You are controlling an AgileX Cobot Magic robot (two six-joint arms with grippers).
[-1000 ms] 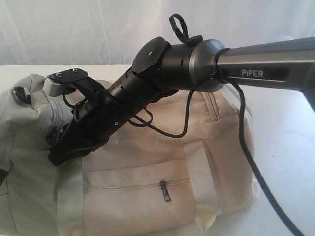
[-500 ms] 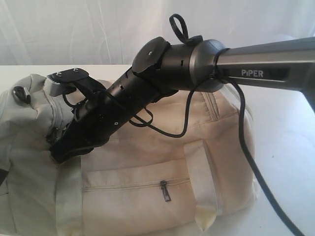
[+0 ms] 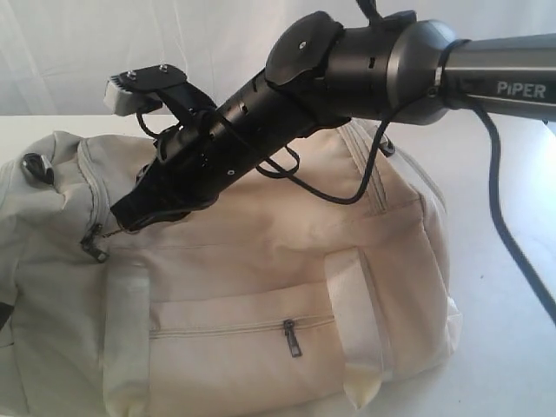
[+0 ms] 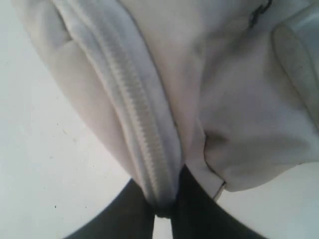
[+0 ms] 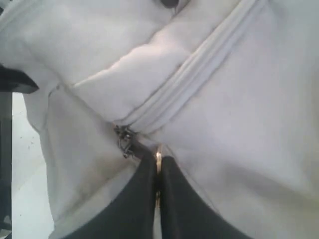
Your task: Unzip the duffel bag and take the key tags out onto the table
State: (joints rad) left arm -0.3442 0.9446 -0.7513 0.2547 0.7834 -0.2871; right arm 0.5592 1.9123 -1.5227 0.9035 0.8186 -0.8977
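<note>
Seen from outside, the big cream duffel bag (image 3: 261, 287) lies on the white table (image 3: 512, 287). The right arm reaches across the bag, and the right gripper (image 3: 126, 221) sits low at the bag's end, right by the top zipper (image 3: 85, 169), because that is where the opening starts. The side pocket (image 3: 291, 337) is zipped shut. In the left wrist view, the left gripper (image 4: 164, 201) has its two dark jaws pinching the end of the bag, with the closed zipper (image 4: 134, 114) running out from between them. I think it holds the cloth tight so the bag cannot slide along when the zipper gets pulled. In the right wrist view, the right gripper (image 5: 158, 167) has its jaws pressed together on the thin metal pull tab (image 5: 158, 155), just beside the slider (image 5: 124, 139). The key tags cannot be seen anywhere; they are probably inside the closed bag.
</note>
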